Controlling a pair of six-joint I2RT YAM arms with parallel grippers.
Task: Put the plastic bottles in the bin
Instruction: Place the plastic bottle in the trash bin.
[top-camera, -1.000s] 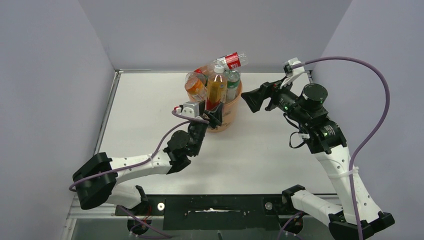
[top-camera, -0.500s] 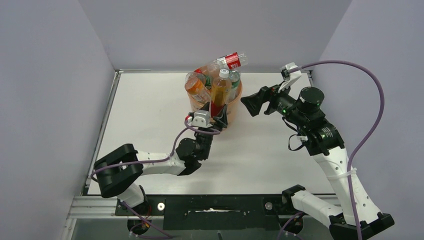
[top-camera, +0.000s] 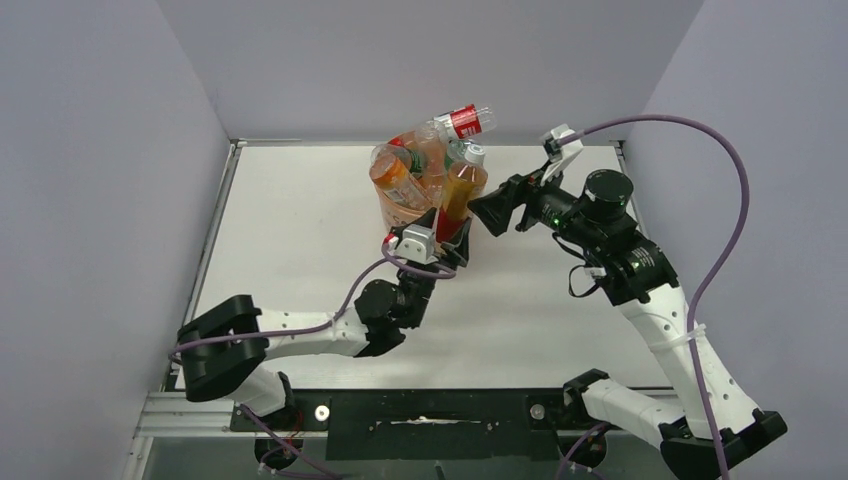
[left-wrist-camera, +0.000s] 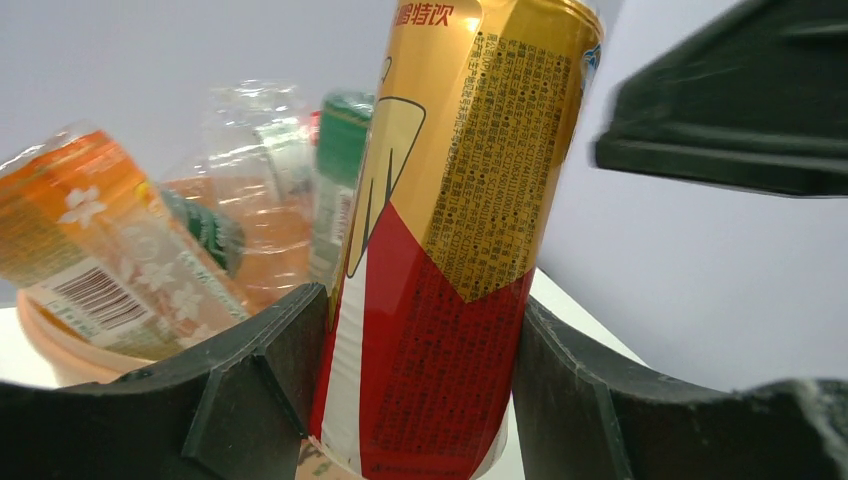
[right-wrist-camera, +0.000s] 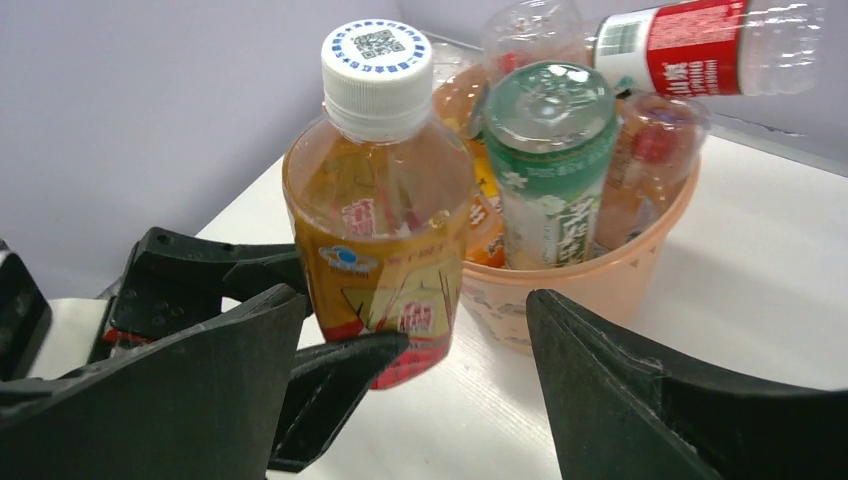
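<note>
My left gripper is shut on an amber bottle with a white cap and a yellow-and-red label. It holds the bottle slightly tilted at the right side of the pale-orange bin, above the table. In the left wrist view the bottle sits between my fingers. My right gripper is open and empty, just right of that bottle. In the right wrist view its jaws stand wide, with the bottle ahead of them. The bin holds several bottles, among them a green one.
A clear bottle with a red label lies across the top of the pile in the bin. An orange bottle leans out on the bin's left. The grey back wall stands close behind the bin.
My left gripper has carried the amber bottle to the right, from over the bin's middle to its right side. My right gripper has moved left toward the bottle.
</note>
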